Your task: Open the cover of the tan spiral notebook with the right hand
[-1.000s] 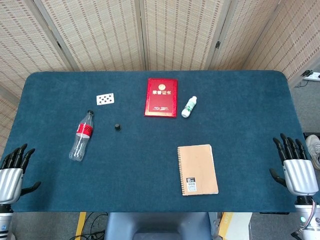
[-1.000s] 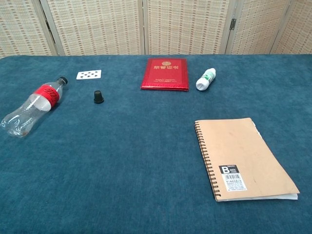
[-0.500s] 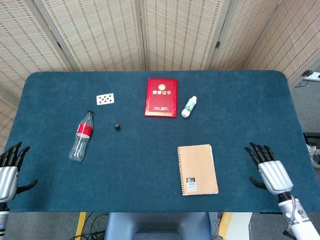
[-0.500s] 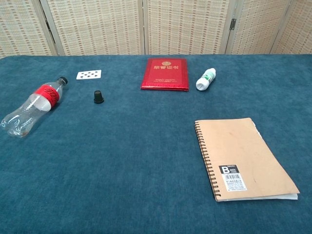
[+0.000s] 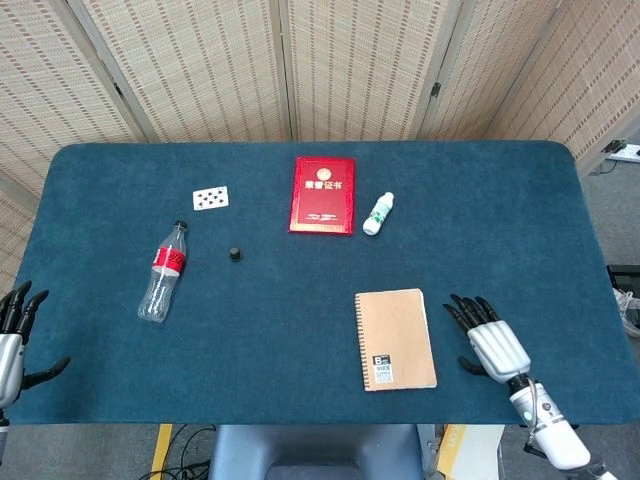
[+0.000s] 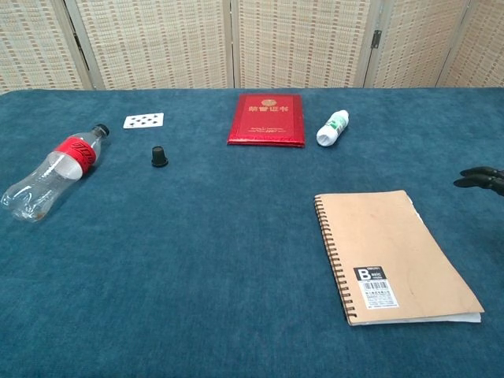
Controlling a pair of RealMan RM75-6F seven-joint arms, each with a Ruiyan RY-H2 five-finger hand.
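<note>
The tan spiral notebook [image 5: 394,338] lies flat and closed on the blue table, spiral along its left edge; the chest view shows the notebook [image 6: 392,253] at the right. My right hand [image 5: 487,340] hovers just right of it with fingers spread, holding nothing and not touching the cover. In the chest view only its dark fingertips [image 6: 480,179] show at the right edge. My left hand [image 5: 14,338] is at the table's near left corner, fingers apart and empty, far from the notebook.
A red certificate booklet [image 5: 323,194] lies at the back centre with a small white bottle [image 5: 378,213] beside it. A playing card [image 5: 210,198], a black cap [image 5: 235,254] and a lying plastic bottle [image 5: 164,271] are on the left half.
My right hand has moved left from the table's right edge to just beside the notebook. My left hand has barely moved. The notebook has not moved.
</note>
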